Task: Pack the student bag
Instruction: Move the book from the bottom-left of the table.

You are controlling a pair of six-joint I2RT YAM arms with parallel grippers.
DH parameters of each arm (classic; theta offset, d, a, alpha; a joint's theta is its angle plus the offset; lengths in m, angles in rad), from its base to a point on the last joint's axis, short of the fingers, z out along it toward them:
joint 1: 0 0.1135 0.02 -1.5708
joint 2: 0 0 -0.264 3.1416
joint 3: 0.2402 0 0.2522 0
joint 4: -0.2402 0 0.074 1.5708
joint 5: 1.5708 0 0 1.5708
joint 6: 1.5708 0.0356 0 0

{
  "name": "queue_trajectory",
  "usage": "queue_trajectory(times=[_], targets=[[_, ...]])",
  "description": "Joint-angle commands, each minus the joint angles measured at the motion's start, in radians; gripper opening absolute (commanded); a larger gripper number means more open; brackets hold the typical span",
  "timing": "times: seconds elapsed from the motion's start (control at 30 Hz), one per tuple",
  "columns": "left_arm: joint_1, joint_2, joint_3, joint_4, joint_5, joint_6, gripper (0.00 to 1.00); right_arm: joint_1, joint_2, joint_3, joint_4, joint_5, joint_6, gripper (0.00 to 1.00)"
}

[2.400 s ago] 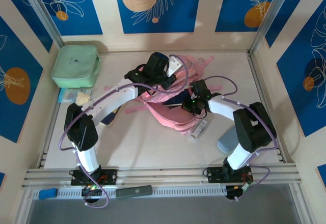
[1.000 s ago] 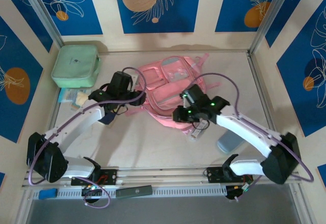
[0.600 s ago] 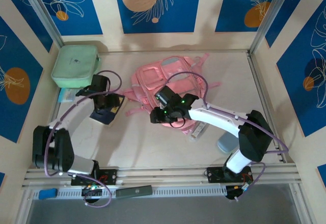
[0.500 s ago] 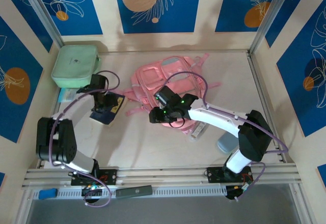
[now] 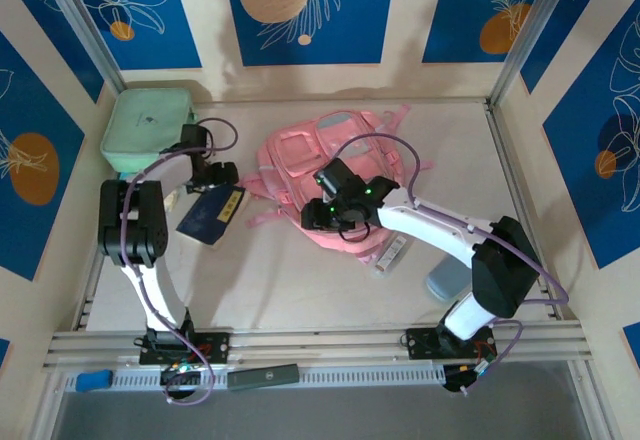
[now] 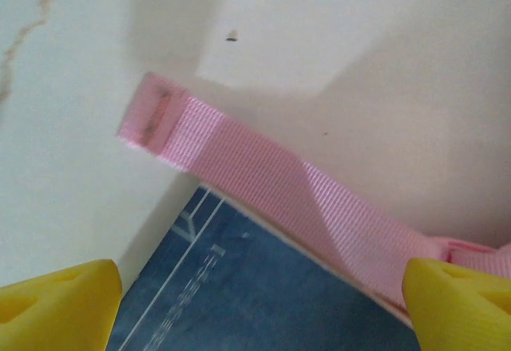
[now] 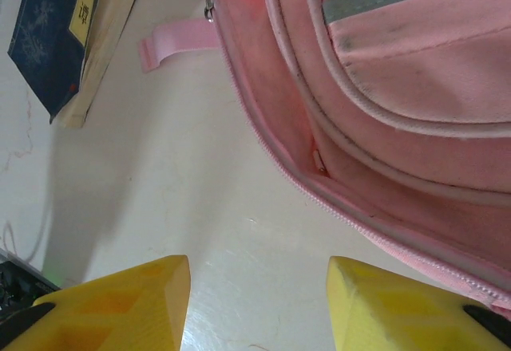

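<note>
The student bag [image 5: 335, 165] is a pink backpack lying flat in the middle of the table. One of its pink straps [image 6: 263, 179] crosses the corner of a dark blue book [image 6: 255, 295]. That book [image 5: 212, 216] lies left of the bag. My left gripper [image 5: 218, 174] hovers just beyond the book's far end, and its yellow fingertips [image 6: 60, 307] stand wide apart, holding nothing. My right gripper [image 5: 316, 216] is at the bag's near-left edge. It is open over bare table [image 7: 239, 231], with the bag's zipped side [image 7: 375, 120] just beyond.
A mint-green zipped case [image 5: 150, 127] sits at the far left, with small items [image 5: 135, 188] in front of it. A small white box [image 5: 392, 253] and a grey-blue object [image 5: 447, 280] lie near the right arm. The book [image 7: 49, 36] shows at the right wrist view's upper left.
The left gripper has opened wide and come down to the left, by the book's far end. The right gripper has opened partway and shifted left along the bag's edge.
</note>
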Motion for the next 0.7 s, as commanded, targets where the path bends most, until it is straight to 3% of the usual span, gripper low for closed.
queue_trajectory(times=[0.0,0.23,0.53,0.67], targets=[[0.012,0.055,0.062,-0.050,0.064,0.041,0.91,-0.008,-0.029,-0.017,-0.005,-0.021,0.003,0.48],[0.006,-0.032,-0.085,-0.038,0.008,-0.052,0.90,-0.025,-0.018,-0.027,0.003,-0.030,-0.004,0.48],[-0.008,-0.288,-0.357,-0.113,-0.172,-0.208,0.88,-0.024,-0.012,-0.032,0.012,-0.046,-0.014,0.48],[-0.012,-0.415,-0.491,-0.107,-0.189,-0.281,0.97,-0.023,-0.007,-0.045,0.022,-0.059,-0.015,0.48]])
